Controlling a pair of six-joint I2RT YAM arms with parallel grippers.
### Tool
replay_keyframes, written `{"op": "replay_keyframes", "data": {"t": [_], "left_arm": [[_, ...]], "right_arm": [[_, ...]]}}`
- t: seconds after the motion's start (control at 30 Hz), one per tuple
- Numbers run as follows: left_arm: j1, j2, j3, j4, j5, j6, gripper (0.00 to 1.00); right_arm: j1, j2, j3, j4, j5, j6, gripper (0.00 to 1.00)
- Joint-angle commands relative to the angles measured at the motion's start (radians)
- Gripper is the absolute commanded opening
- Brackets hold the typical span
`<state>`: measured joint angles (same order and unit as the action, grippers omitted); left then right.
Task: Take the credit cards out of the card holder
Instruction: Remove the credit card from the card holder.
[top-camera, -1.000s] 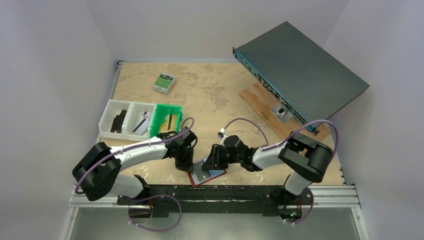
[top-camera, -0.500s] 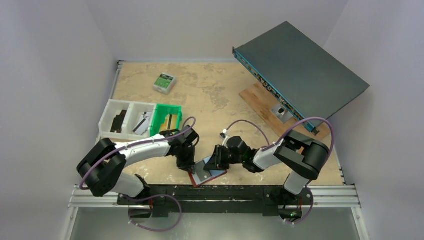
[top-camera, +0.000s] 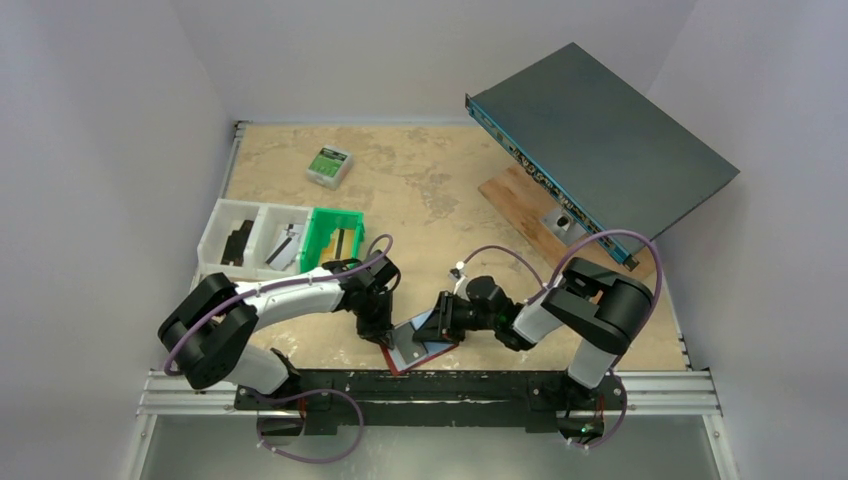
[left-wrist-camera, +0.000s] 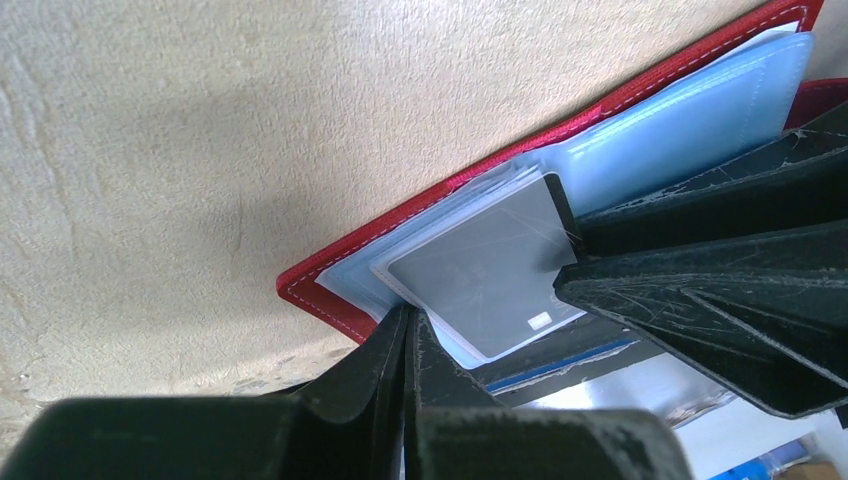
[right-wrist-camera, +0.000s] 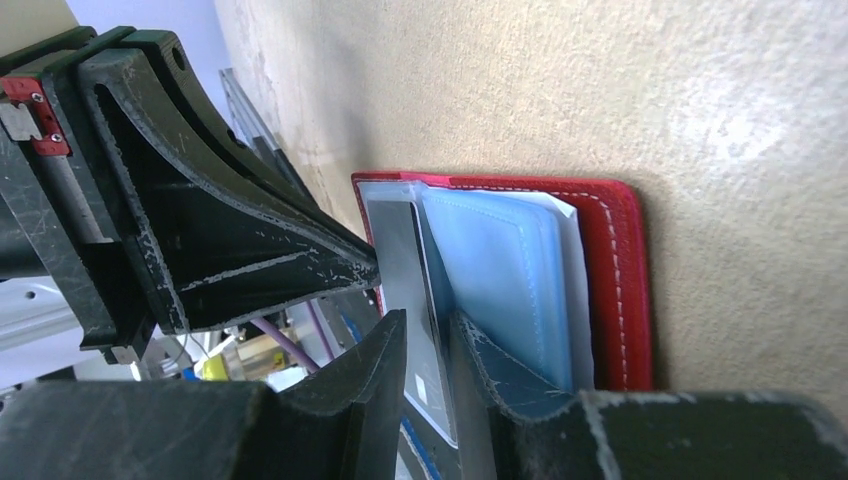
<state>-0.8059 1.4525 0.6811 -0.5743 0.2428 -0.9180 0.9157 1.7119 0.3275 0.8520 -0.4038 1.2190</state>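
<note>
Card holder (top-camera: 412, 348) lies open at near edge of counter (top-camera: 420, 180), between arms. Left jaws clenched, tip pinning its left corner. Right jaws straddle grey credit card (left-wrist-camera: 480, 275); firm pinch we cannot tell. We judge no card out yet.

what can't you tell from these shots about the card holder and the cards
- Card count: left wrist view, the right claw covers part of the card holder; one grey credit card shows.
- Card's print: same view, too small.
- Pinch: right wrist view, claw tips straddle the card; contact unclear.
- Contents of the white trays: top view, too small.
</note>
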Motion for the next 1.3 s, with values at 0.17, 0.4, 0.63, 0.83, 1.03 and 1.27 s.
{"op": "replay_keyframes", "data": {"t": [0.17,0.4,0.63,0.83,1.03,1.27], "left_arm": [[-0.012,0.079,-0.063,0.024,-0.149,0.007,0.00],[-0.012,0.079,-0.064,0.023,-0.150,0.008,0.00],[-0.012,0.077,-0.064,0.018,-0.153,0.007,0.00],[-0.009,0.077,-0.058,-0.002,-0.174,0.017,0.00],[0.003,0.067,-0.060,-0.016,-0.185,0.032,0.00],[0.006,0.065,-0.059,-0.017,-0.184,0.036,0.00]], "right_arm": [[-0.022,0.058,-0.082,0.090,-0.015,0.055,0.23],[-0.025,0.062,-0.090,0.109,-0.011,0.066,0.14],[-0.024,0.067,-0.098,0.129,-0.012,0.071,0.01],[-0.030,-0.004,-0.113,0.058,0.038,0.057,0.00],[-0.035,-0.131,-0.100,-0.126,0.111,0.002,0.00],[-0.041,-0.172,-0.094,-0.193,0.136,-0.017,0.00]]}}
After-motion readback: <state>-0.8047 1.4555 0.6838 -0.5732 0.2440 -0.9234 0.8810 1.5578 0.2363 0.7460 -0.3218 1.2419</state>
